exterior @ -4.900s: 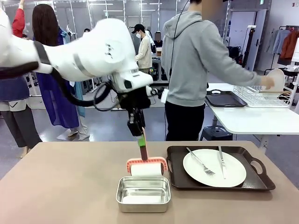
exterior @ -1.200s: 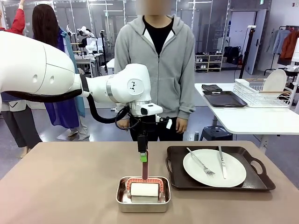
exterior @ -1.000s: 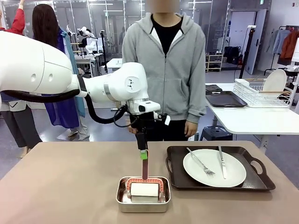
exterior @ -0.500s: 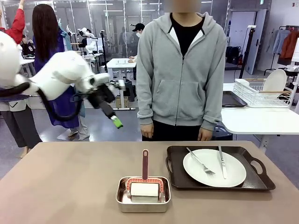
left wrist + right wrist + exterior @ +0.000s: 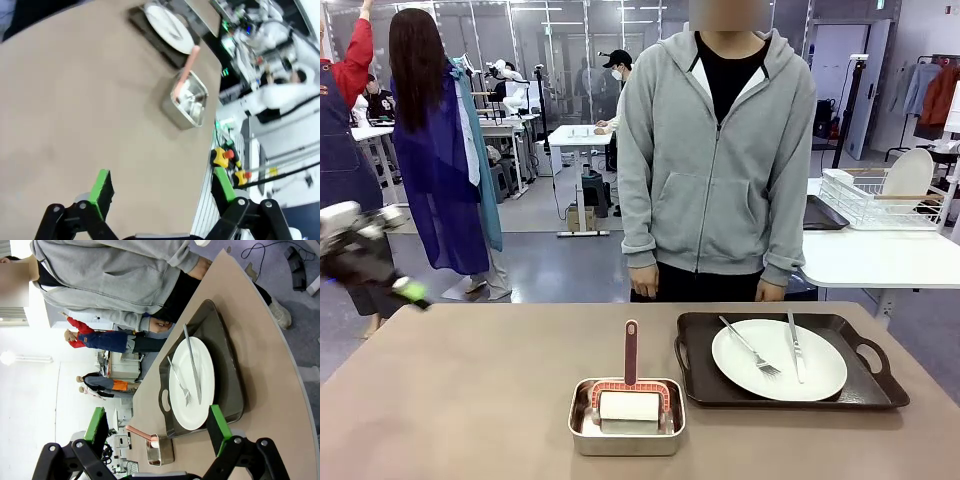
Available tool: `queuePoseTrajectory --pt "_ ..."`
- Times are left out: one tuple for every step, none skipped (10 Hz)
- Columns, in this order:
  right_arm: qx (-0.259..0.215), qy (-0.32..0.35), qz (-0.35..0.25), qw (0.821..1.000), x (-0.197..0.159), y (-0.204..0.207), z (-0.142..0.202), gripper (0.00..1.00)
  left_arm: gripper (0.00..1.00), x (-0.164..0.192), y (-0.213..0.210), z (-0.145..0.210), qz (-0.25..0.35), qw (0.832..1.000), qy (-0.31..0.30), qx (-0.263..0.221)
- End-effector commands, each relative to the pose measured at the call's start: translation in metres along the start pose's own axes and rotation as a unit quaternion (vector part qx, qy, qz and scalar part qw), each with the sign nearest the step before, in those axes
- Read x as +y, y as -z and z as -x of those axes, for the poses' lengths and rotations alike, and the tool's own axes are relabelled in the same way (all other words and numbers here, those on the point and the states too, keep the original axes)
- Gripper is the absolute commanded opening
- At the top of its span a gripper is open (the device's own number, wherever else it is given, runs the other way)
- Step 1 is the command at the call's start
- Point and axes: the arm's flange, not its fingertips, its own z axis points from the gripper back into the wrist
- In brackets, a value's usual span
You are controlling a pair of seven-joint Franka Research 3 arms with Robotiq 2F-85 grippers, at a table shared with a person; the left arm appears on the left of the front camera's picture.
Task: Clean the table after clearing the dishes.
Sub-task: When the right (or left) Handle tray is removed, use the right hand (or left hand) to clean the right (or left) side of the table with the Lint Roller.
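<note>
On the brownish table (image 5: 470, 400) a dark tray (image 5: 865, 390) carries a white plate (image 5: 778, 360) with a fork (image 5: 750, 348) and a knife (image 5: 794, 348). Left of it stands a small steel pan (image 5: 627, 428) holding a white roller with a pink handle (image 5: 631, 352) that sticks up. My left gripper (image 5: 408, 292) is blurred at the far left edge, off the table. Its wrist view shows it open (image 5: 162, 186) and empty, with the pan (image 5: 186, 100) and plate (image 5: 167, 27) far off. My right gripper (image 5: 156, 423) is open and empty above the table, facing the plate (image 5: 192, 382).
A person in a grey hoodie (image 5: 720, 170) stands at the far edge, arms down. Behind at the right, a white table (image 5: 880, 255) bears a wire rack (image 5: 875, 200) with a plate and a dark tray (image 5: 817, 212). Other people stand farther back.
My left gripper has let go of the roller handle, leaving the roller in the pan, and swung away to the far left. The person has stepped up to the far edge.
</note>
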Motion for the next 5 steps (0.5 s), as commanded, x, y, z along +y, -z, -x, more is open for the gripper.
queuePoseTrajectory --pt "0.000 -0.002 -0.003 1.000 0.002 0.000 0.001 1.00 1.00 0.024 -0.048 0.068 -0.016 0.993 -0.073 -0.088" --pt "0.000 -0.002 -0.003 1.000 0.002 0.000 0.001 1.00 1.00 0.038 -0.073 0.115 -0.021 0.984 -0.124 -0.127" --pt "0.000 -0.002 -0.003 1.000 0.002 0.000 0.001 1.00 1.00 0.051 -0.089 0.157 -0.016 0.973 -0.156 -0.168" --pt "0.000 -0.002 -0.003 1.000 0.002 0.000 0.001 1.00 1.00 0.058 -0.097 0.195 -0.010 0.963 -0.177 -0.201" --pt "0.000 -0.002 -0.003 1.000 0.002 0.000 0.001 1.00 1.00 0.064 -0.100 0.216 -0.018 0.957 -0.189 -0.220"
